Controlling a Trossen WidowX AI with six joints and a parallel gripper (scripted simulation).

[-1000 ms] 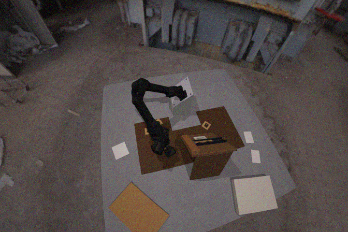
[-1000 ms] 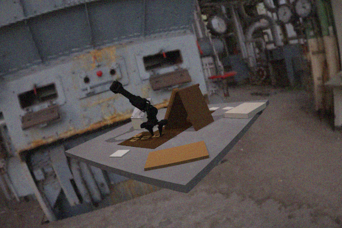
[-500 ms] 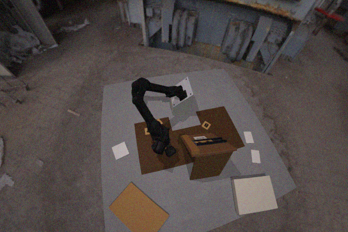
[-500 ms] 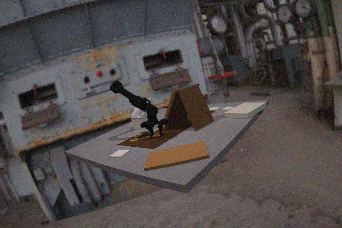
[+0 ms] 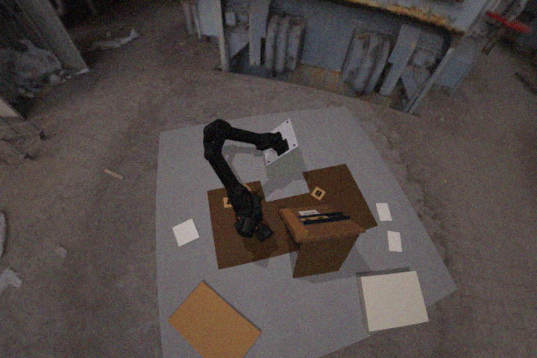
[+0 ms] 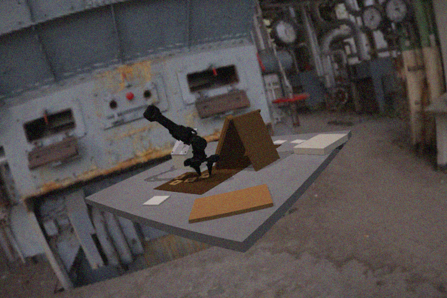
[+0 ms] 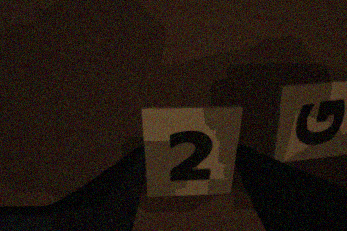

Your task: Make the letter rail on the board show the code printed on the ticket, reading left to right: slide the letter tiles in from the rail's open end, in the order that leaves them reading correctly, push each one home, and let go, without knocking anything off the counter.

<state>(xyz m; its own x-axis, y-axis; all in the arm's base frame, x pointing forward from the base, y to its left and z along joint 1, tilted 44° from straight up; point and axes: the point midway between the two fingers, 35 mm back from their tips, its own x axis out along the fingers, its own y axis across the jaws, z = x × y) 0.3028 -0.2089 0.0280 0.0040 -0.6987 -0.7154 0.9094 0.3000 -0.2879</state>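
Note:
My gripper point(image 6: 204, 174) point(image 7: 192, 156) is shut on the tile marked 2 point(image 7: 157, 125), low at the brown mat; whether it touches the mat is unclear. A tile marked G point(image 7: 321, 122) lies to its right in the wrist view. More tiles point(image 6: 174, 182) point(image 5: 227, 202) lie on the mat's left part. One tile point(image 5: 318, 193) lies behind the board. The sloped board point(image 5: 333, 231) point(image 6: 262, 144) bears the black letter rail point(image 5: 347, 217) and the white ticket point(image 5: 307, 212). The ticket's print and the rail's contents are too small to read. The arm hides part of the mat.
The brown mat point(image 5: 231, 257) point(image 6: 195, 190) lies on the grey counter point(image 5: 184, 156) point(image 6: 231, 231). An orange slab point(image 5: 214, 316) point(image 6: 231, 203) and a cream block point(image 5: 394, 299) point(image 6: 319, 144) are near its edges. White cards point(image 5: 185, 232) point(image 5: 383, 212) point(image 5: 394, 241) lie on both sides.

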